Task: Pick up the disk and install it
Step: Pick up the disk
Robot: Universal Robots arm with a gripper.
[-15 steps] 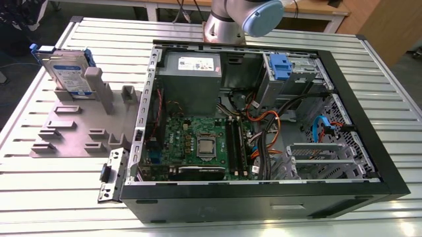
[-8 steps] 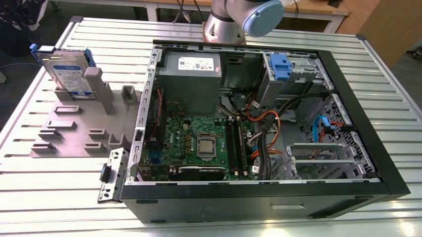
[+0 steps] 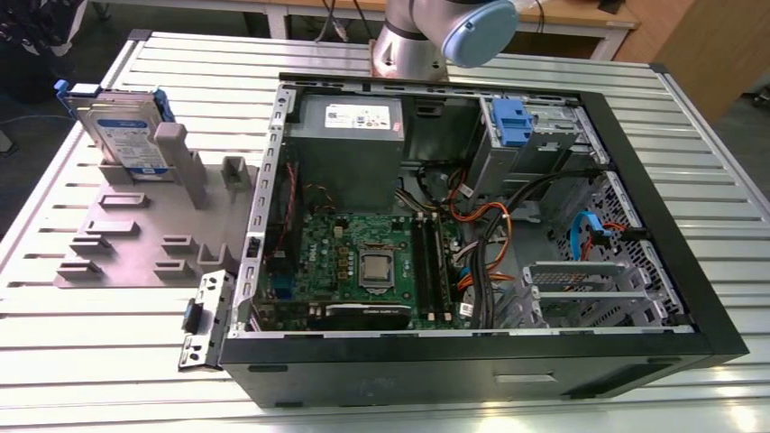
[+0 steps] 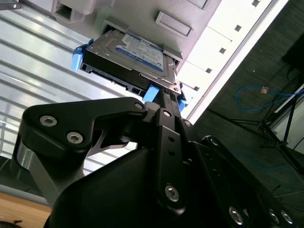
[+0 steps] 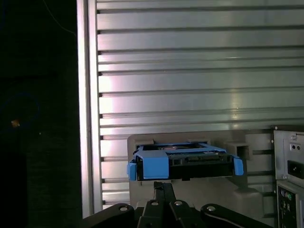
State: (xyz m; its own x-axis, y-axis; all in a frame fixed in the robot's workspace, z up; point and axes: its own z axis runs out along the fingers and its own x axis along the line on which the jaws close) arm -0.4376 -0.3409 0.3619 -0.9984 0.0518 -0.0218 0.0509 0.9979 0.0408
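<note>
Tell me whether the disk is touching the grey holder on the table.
Touching. In the exterior view the disk stands on edge in the grey holder, its lower edge seated in the holder's slot with a grey post against its side.

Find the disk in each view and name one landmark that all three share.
Exterior view: disk upright in the grey holder, on the exterior view's left.
Second wrist view: disk label side showing, slotted in the holder.
First wrist view: disk edge-on, before the holder.
Shared landmark: the holder.
</note>
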